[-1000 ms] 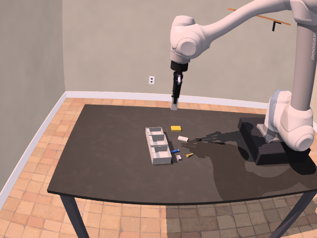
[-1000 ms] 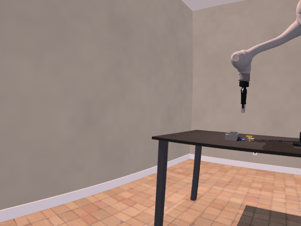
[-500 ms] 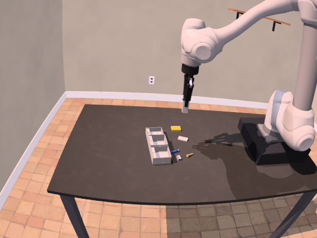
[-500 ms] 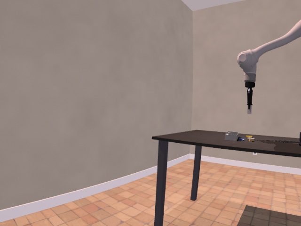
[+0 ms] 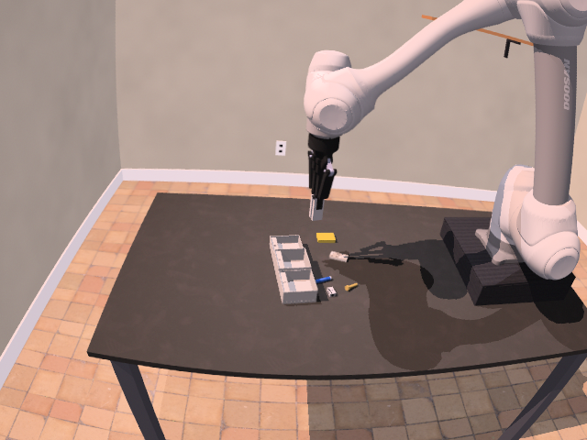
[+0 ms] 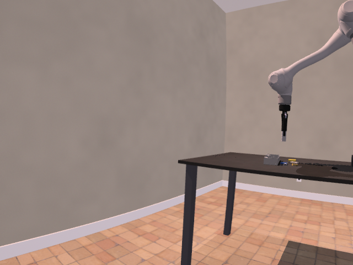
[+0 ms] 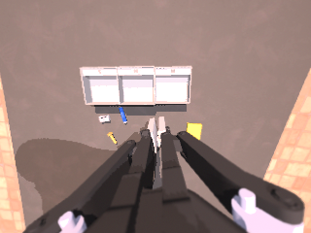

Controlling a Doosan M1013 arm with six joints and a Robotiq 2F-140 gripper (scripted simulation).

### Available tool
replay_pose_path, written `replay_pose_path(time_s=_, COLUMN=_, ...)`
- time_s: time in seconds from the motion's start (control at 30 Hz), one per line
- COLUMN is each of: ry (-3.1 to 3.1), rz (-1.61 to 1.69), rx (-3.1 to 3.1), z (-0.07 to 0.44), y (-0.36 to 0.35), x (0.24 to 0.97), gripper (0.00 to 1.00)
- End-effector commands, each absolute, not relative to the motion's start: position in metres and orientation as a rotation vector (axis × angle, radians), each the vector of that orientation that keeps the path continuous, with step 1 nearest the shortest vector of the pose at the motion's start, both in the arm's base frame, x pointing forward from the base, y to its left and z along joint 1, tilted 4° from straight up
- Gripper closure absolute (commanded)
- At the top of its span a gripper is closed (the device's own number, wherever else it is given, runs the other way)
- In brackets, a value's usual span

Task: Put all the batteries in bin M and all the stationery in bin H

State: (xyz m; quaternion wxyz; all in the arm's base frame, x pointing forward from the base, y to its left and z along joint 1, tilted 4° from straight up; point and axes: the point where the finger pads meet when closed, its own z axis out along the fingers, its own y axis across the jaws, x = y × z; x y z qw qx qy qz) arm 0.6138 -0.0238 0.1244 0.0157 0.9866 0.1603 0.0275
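Observation:
A grey row of three bins [image 5: 299, 297] [image 6: 271, 161] [image 7: 119, 85] stands mid-table; I cannot read its marks. To its right lie a blue cylinder [image 5: 323, 280] [image 7: 122, 116], a small white piece [image 5: 331, 291] [image 7: 103, 118], a yellow bolt [image 5: 350, 286] [image 7: 112, 138], a white cylinder [image 5: 338, 256] and a yellow block [image 5: 326, 236] [image 7: 193, 130]. My gripper [image 5: 315, 215] [image 6: 283, 138] [image 7: 157, 124] is shut with nothing between the fingers. It hangs well above the table, just right of the bins and near the white cylinder. The fingers hide the white cylinder in the wrist view.
The robot's dark base block [image 5: 492, 274] sits at the table's right side. The table [image 5: 189, 284] [image 6: 228, 160] has its left edge near the wall corner. All three bin compartments look empty in the wrist view.

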Motion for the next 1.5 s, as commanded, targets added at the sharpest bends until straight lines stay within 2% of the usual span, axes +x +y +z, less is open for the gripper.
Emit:
replay_pose_path(time_s=0.0, ry=0.505, rz=0.086, rx=3.072, z=0.111, y=-0.031, x=0.633, gripper=0.95)
replay_pose_path(time_s=0.3, ry=0.505, rz=0.086, rx=3.072, z=0.071, y=-0.053, x=0.686, gripper=0.95)
replay_pose_path(time_s=1.47, ry=0.505, rz=0.086, rx=3.072, z=0.012, y=-0.054, x=0.689, gripper=0.95)
